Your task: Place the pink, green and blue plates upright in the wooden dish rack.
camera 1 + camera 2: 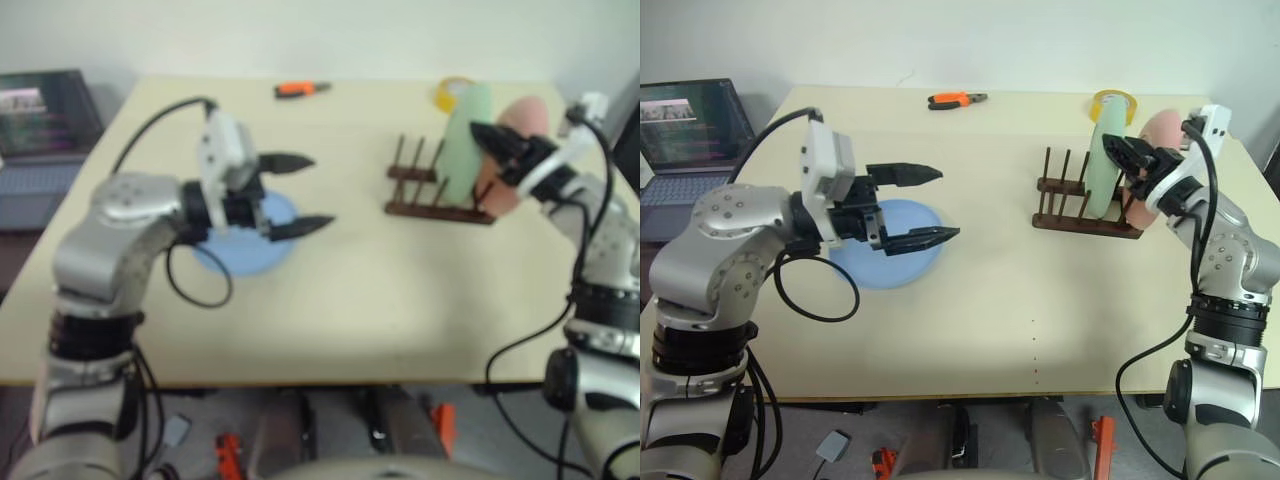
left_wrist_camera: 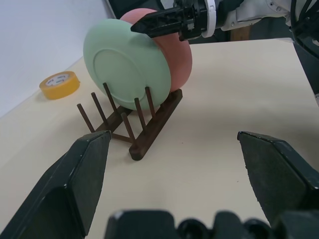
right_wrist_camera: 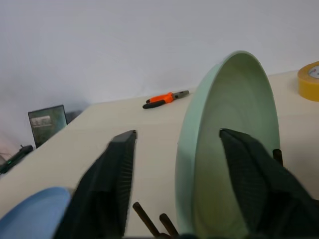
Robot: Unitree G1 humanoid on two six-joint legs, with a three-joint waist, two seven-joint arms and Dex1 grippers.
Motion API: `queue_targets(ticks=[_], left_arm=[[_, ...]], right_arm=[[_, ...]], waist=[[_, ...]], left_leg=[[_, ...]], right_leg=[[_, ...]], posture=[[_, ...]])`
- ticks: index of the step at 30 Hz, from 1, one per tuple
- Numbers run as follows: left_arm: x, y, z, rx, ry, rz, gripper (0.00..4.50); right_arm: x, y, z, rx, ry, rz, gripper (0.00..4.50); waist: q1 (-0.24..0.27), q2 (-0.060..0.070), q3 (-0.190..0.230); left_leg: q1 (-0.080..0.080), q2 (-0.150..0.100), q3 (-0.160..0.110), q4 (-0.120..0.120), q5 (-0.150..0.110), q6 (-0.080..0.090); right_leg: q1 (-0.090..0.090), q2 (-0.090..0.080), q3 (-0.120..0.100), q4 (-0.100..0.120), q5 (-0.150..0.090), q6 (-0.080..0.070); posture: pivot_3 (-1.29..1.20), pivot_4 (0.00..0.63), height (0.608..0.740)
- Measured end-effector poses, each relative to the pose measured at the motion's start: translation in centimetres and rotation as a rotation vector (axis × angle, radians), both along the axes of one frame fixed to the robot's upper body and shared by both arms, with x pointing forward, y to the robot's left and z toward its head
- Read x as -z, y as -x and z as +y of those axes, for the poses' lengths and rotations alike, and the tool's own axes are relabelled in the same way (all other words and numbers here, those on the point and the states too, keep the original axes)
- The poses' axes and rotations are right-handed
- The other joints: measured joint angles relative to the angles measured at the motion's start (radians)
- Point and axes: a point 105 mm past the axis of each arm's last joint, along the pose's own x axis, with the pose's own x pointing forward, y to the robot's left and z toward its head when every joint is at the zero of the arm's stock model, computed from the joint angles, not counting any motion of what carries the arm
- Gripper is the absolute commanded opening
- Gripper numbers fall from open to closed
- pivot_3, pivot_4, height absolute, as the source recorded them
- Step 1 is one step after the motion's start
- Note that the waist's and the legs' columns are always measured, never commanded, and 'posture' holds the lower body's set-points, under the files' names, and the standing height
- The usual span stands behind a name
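The green plate [image 1: 1105,165] stands upright between the pegs of the wooden dish rack [image 1: 1080,222]. The pink plate [image 1: 1160,135] stands upright just to the right of it, at the rack's right end. My right gripper [image 1: 1118,152] is at the green plate's top rim. Its fingers straddle the rim, with a gap showing beside one finger [image 3: 112,184], so it is open. The blue plate [image 1: 885,262] lies flat on the table at the left. Above it hovers my left gripper [image 1: 948,204], wide open, holding nothing and pointing toward the rack.
A yellow tape roll [image 1: 1113,103] lies behind the rack. Orange-handled pliers [image 1: 955,99] rest near the table's far edge. A laptop [image 1: 695,120] stands off the table's left side. Bare tabletop [image 1: 1020,300] stretches between the blue plate and the rack.
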Motion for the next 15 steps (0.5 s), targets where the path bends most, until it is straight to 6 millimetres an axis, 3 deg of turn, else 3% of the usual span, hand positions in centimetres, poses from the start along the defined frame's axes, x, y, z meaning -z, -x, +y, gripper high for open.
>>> queue_targets(ticks=[15], left_arm=[[0.0,0.0,0.0,0.000,0.000,0.001,4.50]], right_arm=[[-1.9,0.6,-1.0,0.062,0.281,-0.127,3.44]], waist=[[0.000,0.000,0.000]], left_leg=[[0.000,0.000,0.000,0.000,0.000,0.000]], right_leg=[[0.000,0.000,0.000,0.000,0.000,0.000]], posture=[[0.00,0.150,0.740]])
